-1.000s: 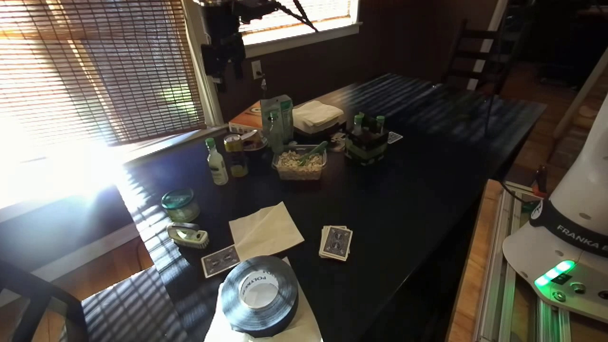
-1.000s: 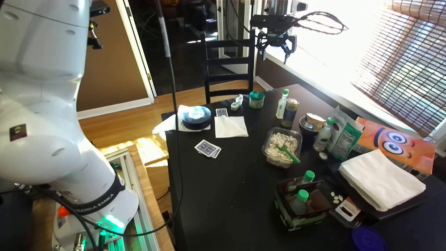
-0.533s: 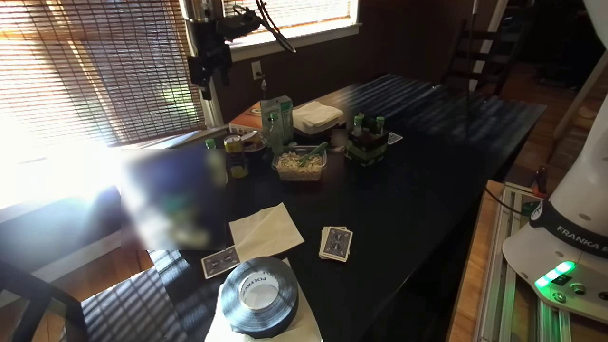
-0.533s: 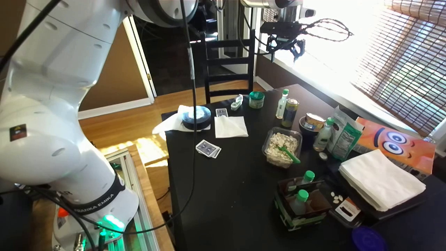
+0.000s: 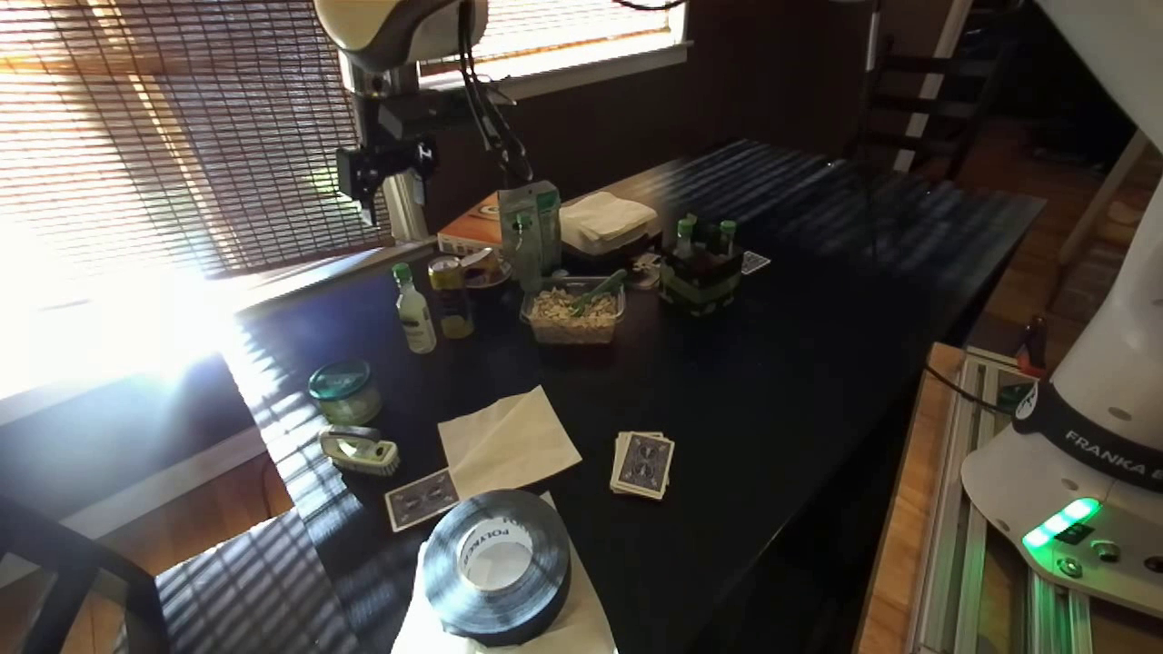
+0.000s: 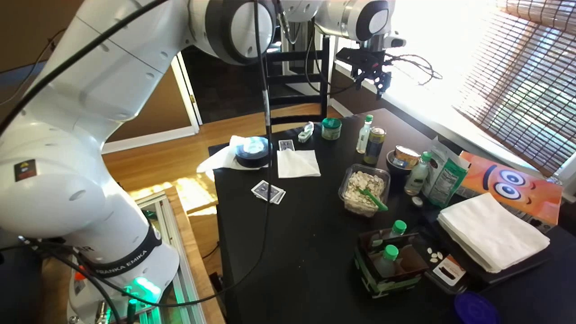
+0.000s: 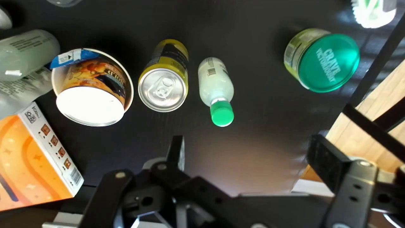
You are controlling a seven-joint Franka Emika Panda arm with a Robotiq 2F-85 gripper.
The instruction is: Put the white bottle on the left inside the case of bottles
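The white bottle, slim and whitish with a green cap, stands upright at the table's window side in both exterior views point(image 5: 416, 318) point(image 6: 363, 136). It also shows in the wrist view point(image 7: 215, 80), ahead of the fingers and between them sideways. The case of bottles is a low dark green carrier with several green-capped bottles in it, further along the table in both exterior views point(image 5: 700, 295) point(image 6: 390, 287); some of its compartments look empty. It is out of the wrist view. My gripper point(image 7: 248, 155) point(image 5: 392, 195) point(image 6: 369, 88) is open and empty, high above the table near the white bottle.
A yellow can point(image 7: 163, 84) stands right beside the white bottle. A green-lidded tub point(image 7: 319, 60) is on its other side. A bowl with a tin point(image 7: 95, 85), a similar bottle point(image 6: 416, 177), a pouch point(image 6: 445, 180) and an oat container point(image 6: 362, 191) stand nearby.
My gripper has come down towards the table and turned about its axis. The arm's upper links have swung forward into view. The objects on the table have not moved.
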